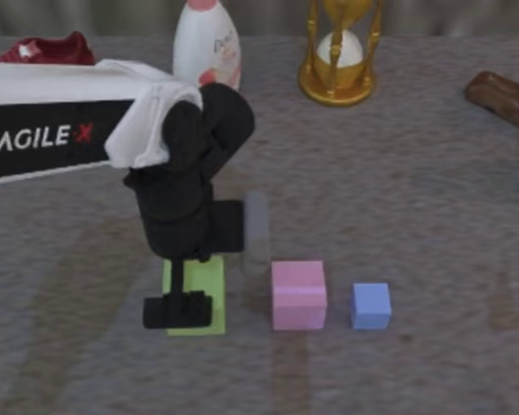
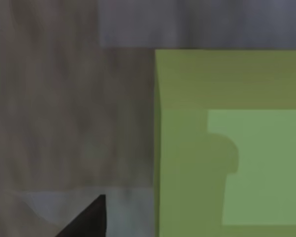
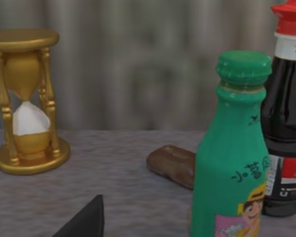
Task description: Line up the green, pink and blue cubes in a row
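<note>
Three cubes are pretty much in a row already from the top view: the green cube (image 1: 201, 294) on the left, the pink cube (image 1: 298, 295) in the middle just to its right, and the blue cube (image 1: 371, 306) further right, all toward the near side of the table (image 1: 432, 199). The left gripper (image 1: 178, 309) sits right over the green cube's left near part, wrist pointing down, and honestly I can't tell from up here whether the claw is clenched on the cube or let go, since the black body hides the fingers. Far side has a lotion bottle (image 1: 208, 43), a gold hourglass (image 1: 342, 52) and a brown bar (image 1: 500, 95), well away from the action. Left wrist view: the green cube (image 2: 227, 148) fills much of the right half of the frame with a finger-shaped shadow across its top face, and only a dark finger tip (image 2: 89, 219) pokes in at the edge, so the grip state stays unclear here too. Right wrist view: that arm is parked off at the right, looking at the hourglass (image 3: 27, 103), a green bottle (image 3: 232, 163), a dark sauce bottle (image 3: 286, 123) and the brown bar (image 3: 172, 165); its claw state isn't readable either. My take for doing this step well: keep the green cube square with the pink one, leave a gap like the pink-blue one, and lift straight up so nothing gets nudged.
</note>
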Tool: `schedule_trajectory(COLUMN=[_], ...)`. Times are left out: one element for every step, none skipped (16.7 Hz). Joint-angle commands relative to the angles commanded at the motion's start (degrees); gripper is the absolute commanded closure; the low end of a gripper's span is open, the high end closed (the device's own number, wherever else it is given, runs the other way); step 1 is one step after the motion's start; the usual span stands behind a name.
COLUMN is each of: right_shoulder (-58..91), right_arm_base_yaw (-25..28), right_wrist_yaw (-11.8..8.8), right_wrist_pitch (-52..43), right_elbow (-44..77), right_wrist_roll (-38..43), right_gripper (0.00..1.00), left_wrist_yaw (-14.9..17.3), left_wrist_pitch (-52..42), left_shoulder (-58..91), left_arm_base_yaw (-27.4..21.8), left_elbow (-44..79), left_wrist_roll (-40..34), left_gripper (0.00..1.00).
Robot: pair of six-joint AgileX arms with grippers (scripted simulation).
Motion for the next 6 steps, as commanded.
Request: schedule_trajectory(right_shoulder=[0.00,0.00,0.00,0.00,0.00,0.00], right_arm_base_yaw=[0.00,0.00,0.00,0.00,0.00,0.00], right_wrist_yaw=[0.00,0.00,0.00,0.00,0.00,0.00], right_wrist_pitch=[0.00,0.00,0.00,0.00,0.00,0.00], right_elbow=[0.00,0.00,0.00,0.00,0.00,0.00], right_wrist_roll=[0.00,0.00,0.00,0.00,0.00,0.00], right_gripper=[0.00,0.00,0.00,0.00,0.00,0.00], left_wrist_yaw=[-0.01,-0.02,-0.02,0.00,0.01,0.01], left_wrist_pitch=[-2.30,-4.54,-6.44,-7.79,-8.52,-8.67], left_shoulder=[-0.80,-1.58,-2.32,-2.94,-3.34,-3.43], left_arm_base_yaw=[0.19,0.35,0.48,0.55,0.59,0.60], left_elbow=[1.35,2.68,3.84,4.69,5.19,5.29], left_wrist_roll=[-0.06,-0.09,-0.10,-0.10,-0.10,-0.10], left_gripper=[0.00,0.00,0.00,0.00,0.00,0.00])
